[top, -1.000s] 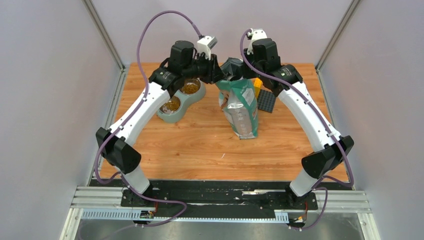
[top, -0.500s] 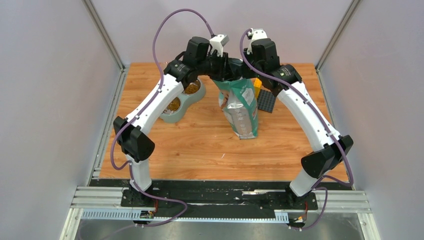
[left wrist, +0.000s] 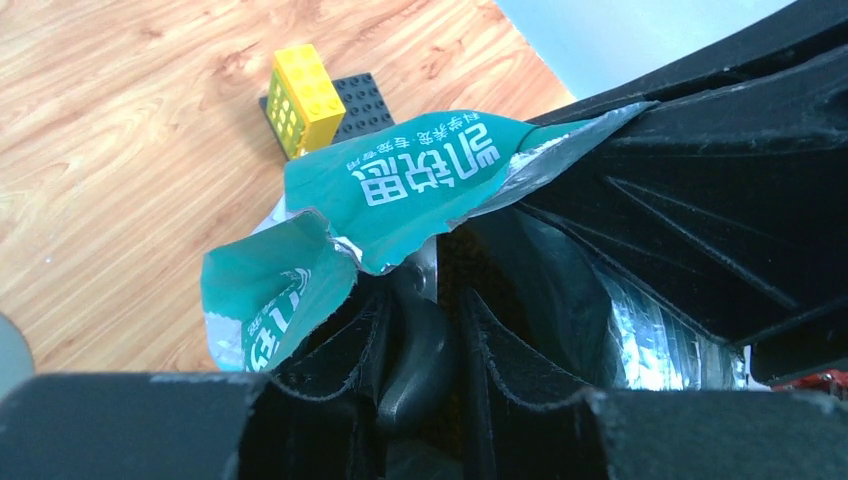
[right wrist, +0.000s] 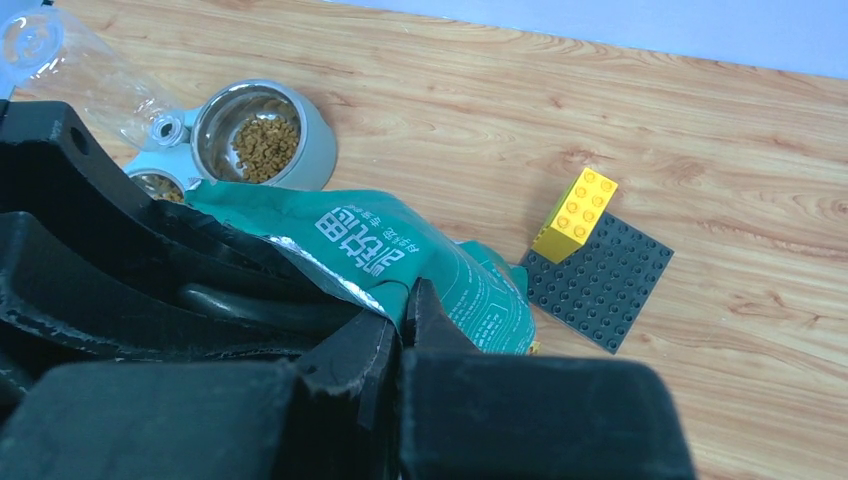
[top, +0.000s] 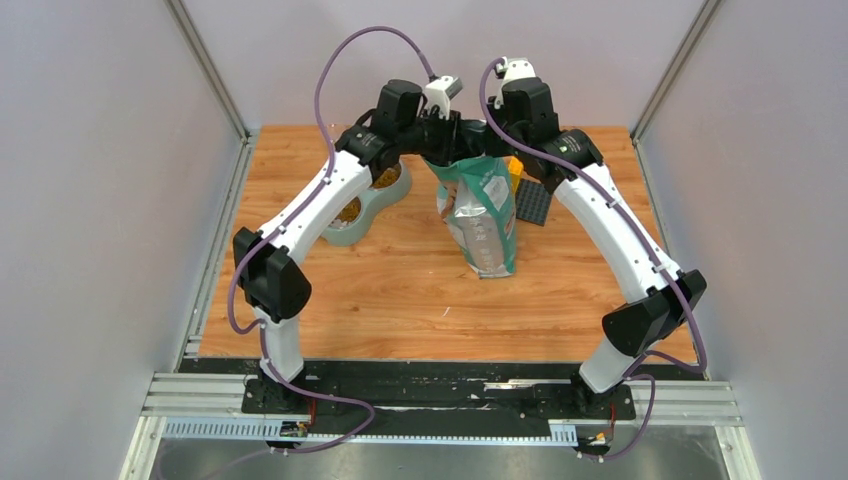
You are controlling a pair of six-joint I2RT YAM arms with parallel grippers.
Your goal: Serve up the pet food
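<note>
The green-and-white bag stands upright mid-table with its top open. My right gripper is shut on the bag's torn top edge, fingertips pinched together. My left gripper is at the bag's mouth, shut on the dark grey scoop handle. The scoop's head is hidden inside the bag. Brown kibble lies in both cups of the double bowl. It also shows in the right wrist view.
A yellow brick stands on a dark grey studded plate right behind the bag, also in the right wrist view. A clear plastic bottle lies beside the bowl. Grey walls enclose the wooden table.
My left arm has moved slightly right at the bag's mouth, carrying the scoop. The right arm and the bag have stayed still.
</note>
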